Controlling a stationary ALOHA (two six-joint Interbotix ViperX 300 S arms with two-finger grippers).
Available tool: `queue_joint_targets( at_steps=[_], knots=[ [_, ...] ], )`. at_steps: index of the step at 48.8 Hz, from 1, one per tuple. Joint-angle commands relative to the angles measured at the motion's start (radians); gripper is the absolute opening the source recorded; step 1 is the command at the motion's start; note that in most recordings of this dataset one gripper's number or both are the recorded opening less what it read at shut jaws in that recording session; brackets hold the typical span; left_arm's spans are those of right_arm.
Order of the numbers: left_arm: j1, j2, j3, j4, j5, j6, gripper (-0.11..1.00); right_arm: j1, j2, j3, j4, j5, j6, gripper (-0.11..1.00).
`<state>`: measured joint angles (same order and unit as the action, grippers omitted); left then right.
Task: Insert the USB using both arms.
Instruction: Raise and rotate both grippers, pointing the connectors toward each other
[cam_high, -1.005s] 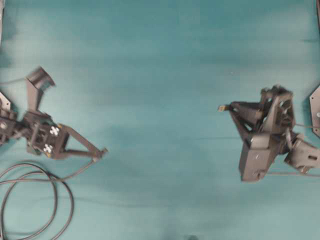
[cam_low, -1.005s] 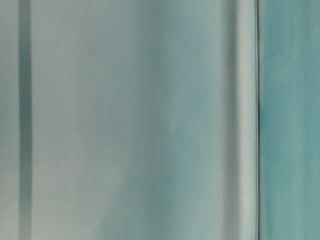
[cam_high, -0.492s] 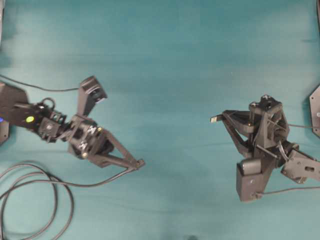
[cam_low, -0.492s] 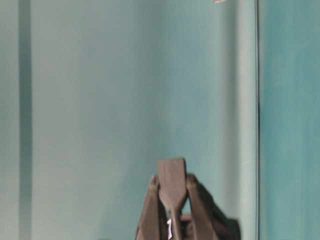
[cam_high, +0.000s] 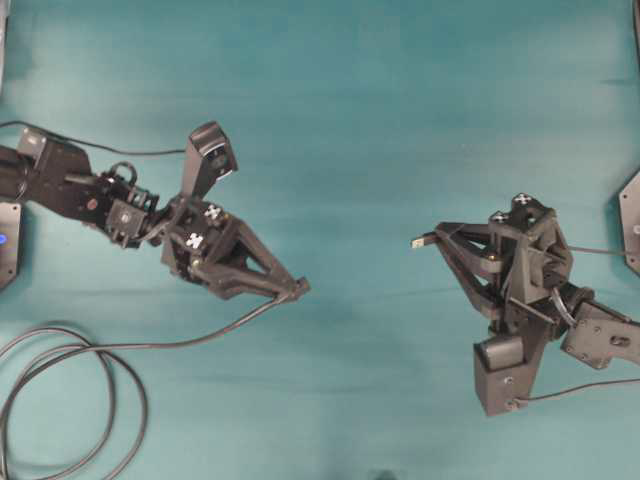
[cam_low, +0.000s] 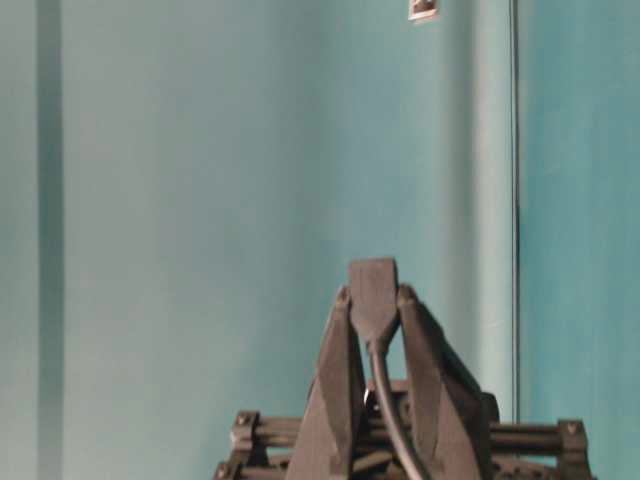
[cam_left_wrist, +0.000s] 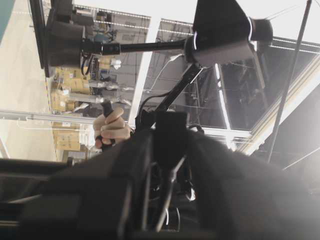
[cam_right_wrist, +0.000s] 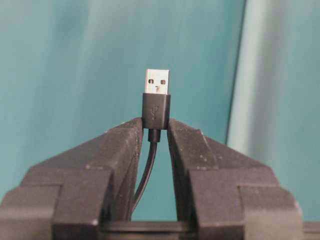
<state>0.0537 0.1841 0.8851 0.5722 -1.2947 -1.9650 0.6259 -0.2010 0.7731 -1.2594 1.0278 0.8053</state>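
The USB (cam_right_wrist: 157, 81), a silvery plug on a black housing, stands up out of my right gripper (cam_right_wrist: 155, 125), which is shut on that housing while its thin cable hangs down between the fingers. In the overhead view the USB (cam_high: 420, 241) points left from the right gripper (cam_high: 432, 240), right of centre. My left gripper (cam_high: 293, 290), left of centre, is shut on the dark blunt connector (cam_high: 300, 286), which points right at the plug across a wide gap. Seen from table level, that connector (cam_low: 373, 290) sits between the left fingers, and the USB (cam_low: 423, 9) shows at the top edge.
The connector's thick dark cable (cam_high: 70, 390) trails down-left and lies in loops at the lower left of the teal table. Dark mounting plates sit at the left edge (cam_high: 8, 240) and the right edge (cam_high: 630, 215). The left wrist view looks up at room framing and a person's hand (cam_left_wrist: 112, 129).
The left arm has swung right and toward the middle with the connector in its grip, dragging the cable. The right gripper has drifted slightly left and down with the USB.
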Motion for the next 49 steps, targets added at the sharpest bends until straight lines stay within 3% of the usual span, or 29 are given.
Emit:
queue_joint_targets(
  at_steps=[1,8,22,49],
  knots=[
    [0.002,0.003,-0.034,0.015,-0.015,-0.021,0.23,0.002,-0.008,-0.005,-0.046,-0.014,0.002,0.21],
    [0.008,0.034,-0.054,0.034,-0.028,-0.043,0.23,0.002,-0.008,0.017,-0.098,-0.043,0.002,0.21],
    [0.017,0.072,-0.112,0.037,-0.021,-0.046,0.23,-0.002,-0.063,0.075,-0.15,-0.067,0.011,0.21],
    [0.026,0.11,-0.163,0.055,-0.054,-0.067,0.23,-0.023,-0.089,0.071,-0.249,-0.152,-0.002,0.21]
  ],
)
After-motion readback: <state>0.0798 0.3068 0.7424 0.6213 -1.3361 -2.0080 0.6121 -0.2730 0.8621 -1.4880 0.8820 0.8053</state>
